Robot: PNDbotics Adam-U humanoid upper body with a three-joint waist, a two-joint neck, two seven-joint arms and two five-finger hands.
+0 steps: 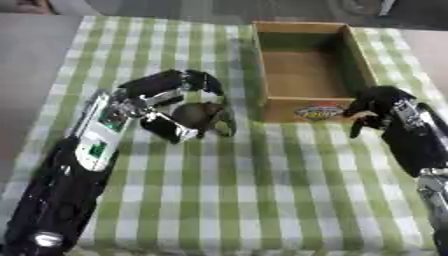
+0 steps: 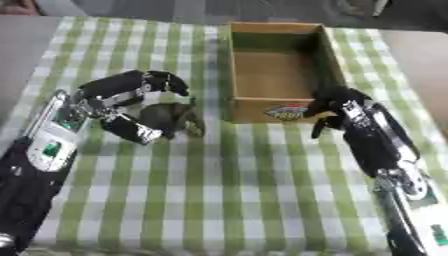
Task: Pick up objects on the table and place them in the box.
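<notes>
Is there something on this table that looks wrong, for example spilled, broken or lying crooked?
Nothing stands out. The cardboard box stands upright and shows nothing inside. The left hand curls round a dark rounded object on the checked cloth. The right hand hangs at the box's front right corner, fingers curled. Nothing looks spilled or damaged.

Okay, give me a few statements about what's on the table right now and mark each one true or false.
1. The left hand has its fingers curled round a dark rounded object. True.
2. The cardboard box already holds that object. False: the box looks empty, and the object is outside it, at the left hand.
3. The right hand is by the box's near right corner. True.
4. The table is covered with a plain red cloth. False: the cloth is green and white check.
5. The right hand carries the object. False: it holds nothing visible.
</notes>
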